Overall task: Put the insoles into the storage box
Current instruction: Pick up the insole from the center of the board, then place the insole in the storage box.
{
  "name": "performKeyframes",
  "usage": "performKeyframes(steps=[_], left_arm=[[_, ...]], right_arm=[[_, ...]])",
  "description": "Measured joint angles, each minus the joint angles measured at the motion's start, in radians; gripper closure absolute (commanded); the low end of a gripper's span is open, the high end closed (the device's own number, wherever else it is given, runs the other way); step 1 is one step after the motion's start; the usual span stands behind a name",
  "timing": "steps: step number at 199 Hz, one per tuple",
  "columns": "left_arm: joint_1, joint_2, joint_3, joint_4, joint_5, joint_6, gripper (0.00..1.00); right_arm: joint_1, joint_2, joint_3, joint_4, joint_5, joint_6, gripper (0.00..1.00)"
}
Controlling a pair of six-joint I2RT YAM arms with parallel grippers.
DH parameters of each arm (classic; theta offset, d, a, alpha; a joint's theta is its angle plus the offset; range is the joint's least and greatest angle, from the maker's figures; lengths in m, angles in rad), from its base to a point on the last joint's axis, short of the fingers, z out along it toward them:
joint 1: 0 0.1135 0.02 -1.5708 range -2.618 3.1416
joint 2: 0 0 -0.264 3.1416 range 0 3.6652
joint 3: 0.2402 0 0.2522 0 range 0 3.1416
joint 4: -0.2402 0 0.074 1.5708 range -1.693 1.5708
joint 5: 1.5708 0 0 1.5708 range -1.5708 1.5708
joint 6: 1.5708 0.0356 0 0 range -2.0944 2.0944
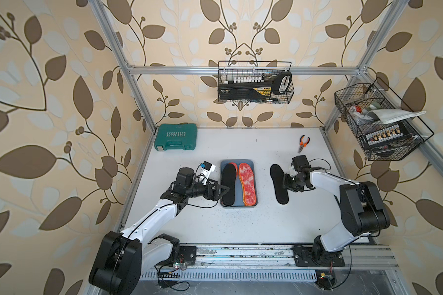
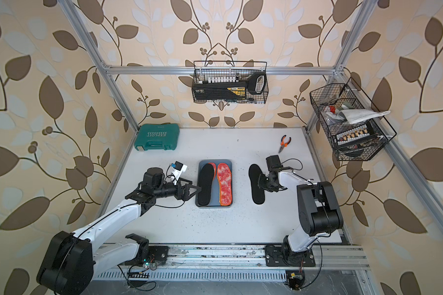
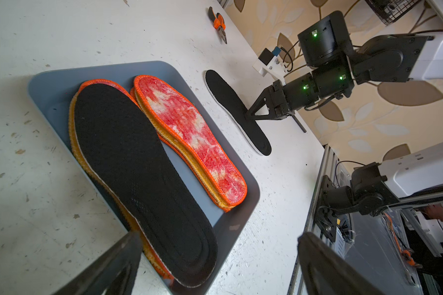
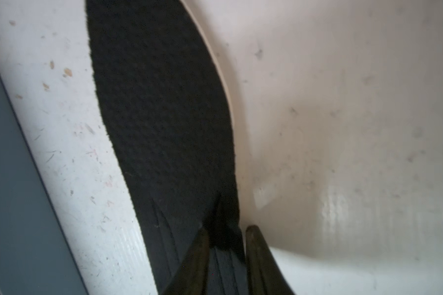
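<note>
We are pinching the insole [image 1: 276, 178] edge with the right gripper [image 3: 248, 115], planning a slow level lift; left gripper [image 1: 225, 194] standing open.

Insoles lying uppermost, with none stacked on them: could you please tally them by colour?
Black: 2, the boxed black insole in the storage box and the loose black insole on the table, pinched by the right gripper.
Red-white mottled: 1, the red-white insole, also boxed.
Total: 3; edges beneath are too hidden to count.

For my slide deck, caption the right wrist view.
Right gripper pinching the edge of a black insole beside the storage box.
</note>
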Motion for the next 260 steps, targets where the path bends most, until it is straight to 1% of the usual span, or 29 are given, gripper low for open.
performKeyframes(steps=[26, 82, 116, 156, 186, 230, 260], left_arm=[[0.0, 0.0, 0.0, -0.004, -0.018, 0.0, 0.01], [0.0, -0.015, 0.0, -0.021, -0.04, 0.001, 0.01], [0.0, -0.015, 0.0, -0.022, -0.04, 0.002, 0.01], [-0.003, -0.021, 0.0, -0.022, -0.044, 0.002, 0.01], [-0.006, -0.06, 0.0, -0.021, -0.061, 0.002, 0.01], [-0.006, -0.093, -0.021, -0.026, -0.129, 0.002, 0.01], [-0.006, -0.096, -0.023, -0.032, -0.178, 0.003, 0.01]], right_arm=[[0.01, 0.003, 0.007, -0.006, 0.017, 0.002, 1.0], [0.019, -0.004, 0.006, -0.004, 0.032, 0.001, 1.0], [0.019, -0.038, -0.013, 0.016, 0.019, 0.002, 1.0], [0.021, -0.16, -0.024, 0.019, -0.035, 0.015, 1.0], [0.024, -0.233, -0.025, 0.031, -0.098, 0.066, 1.0], [0.063, -0.246, -0.025, 0.08, -0.183, 0.167, 1.0], [0.124, -0.24, -0.025, 0.152, -0.245, 0.257, 1.0]])
